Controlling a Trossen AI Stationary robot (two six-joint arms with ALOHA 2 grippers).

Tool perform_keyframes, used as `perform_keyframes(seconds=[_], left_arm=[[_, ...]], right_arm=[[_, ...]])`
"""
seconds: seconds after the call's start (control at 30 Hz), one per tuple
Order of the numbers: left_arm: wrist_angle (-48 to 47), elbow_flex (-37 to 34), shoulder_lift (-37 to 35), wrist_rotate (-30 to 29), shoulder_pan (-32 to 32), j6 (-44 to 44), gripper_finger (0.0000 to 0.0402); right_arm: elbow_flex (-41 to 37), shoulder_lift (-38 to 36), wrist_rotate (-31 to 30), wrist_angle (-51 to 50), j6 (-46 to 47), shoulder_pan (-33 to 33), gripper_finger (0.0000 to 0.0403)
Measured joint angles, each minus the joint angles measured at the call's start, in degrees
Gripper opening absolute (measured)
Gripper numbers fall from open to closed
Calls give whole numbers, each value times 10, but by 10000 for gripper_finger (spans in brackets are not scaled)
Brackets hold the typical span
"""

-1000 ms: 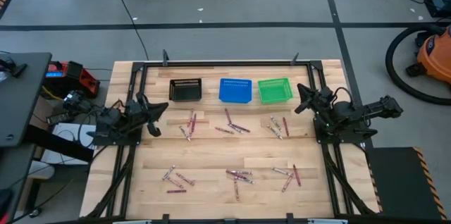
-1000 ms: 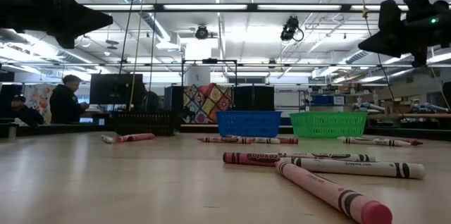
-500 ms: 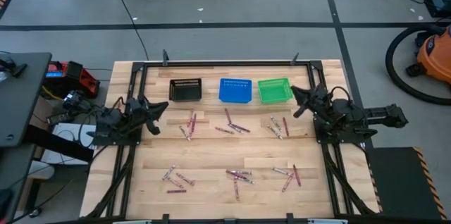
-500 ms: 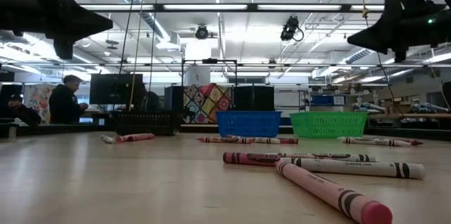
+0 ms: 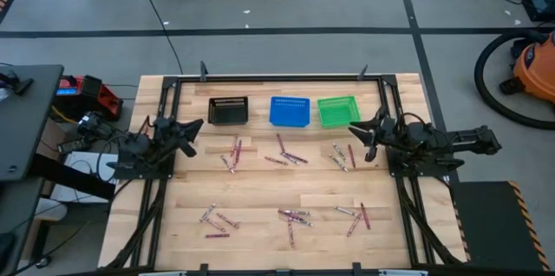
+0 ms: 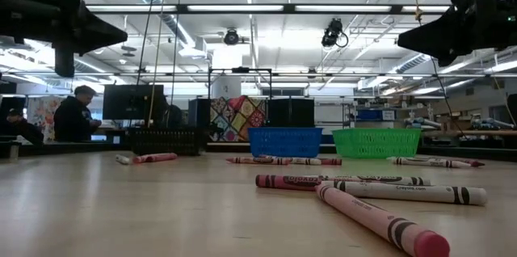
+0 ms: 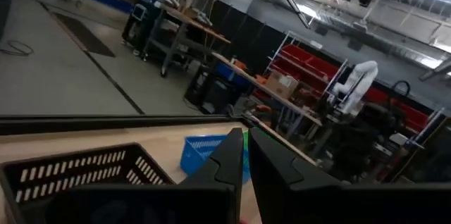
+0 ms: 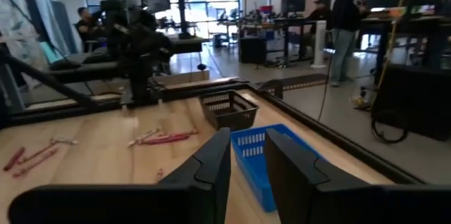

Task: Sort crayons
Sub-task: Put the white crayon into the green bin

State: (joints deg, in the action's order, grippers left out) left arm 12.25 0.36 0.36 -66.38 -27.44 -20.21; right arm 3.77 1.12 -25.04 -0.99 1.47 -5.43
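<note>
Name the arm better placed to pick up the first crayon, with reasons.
Right. The right gripper hangs with fingers parted beside the crayons below the green basket. The left gripper is shut, farther from its nearest crayons.

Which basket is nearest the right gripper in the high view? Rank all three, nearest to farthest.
From the right gripper:
1. Green basket, right end of the basket row, just beyond the fingertips.
2. Blue basket, middle of the row.
3. Black basket, left end, over toward the left arm.
</note>
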Motion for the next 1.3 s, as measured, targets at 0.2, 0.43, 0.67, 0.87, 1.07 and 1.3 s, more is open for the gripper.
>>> perform_keyframes(seconds=[0.2, 0.43, 0.67, 0.87, 1.07, 1.3], left_arm=[[0, 0, 0, -53, 20, 35, 34], [4, 3, 0, 106, 23, 68, 34], [-58, 88, 0, 176, -12, 103, 34], [-242, 147, 31, 176, -38, 9, 34], [-308, 154, 92, 178, -40, -38, 34], [-291, 154, 136, 187, -39, -102, 33]], right_arm=[[0, 16, -17, -21, 49, -6, 105], [0, 109, -5, -34, 107, -6, 105], [0, 264, -7, 62, 202, -6, 105], [71, 380, 8, 8, 204, -6, 105], [207, 468, 7, -142, 169, -6, 105], [281, 520, 56, -265, 281, -6, 105]])
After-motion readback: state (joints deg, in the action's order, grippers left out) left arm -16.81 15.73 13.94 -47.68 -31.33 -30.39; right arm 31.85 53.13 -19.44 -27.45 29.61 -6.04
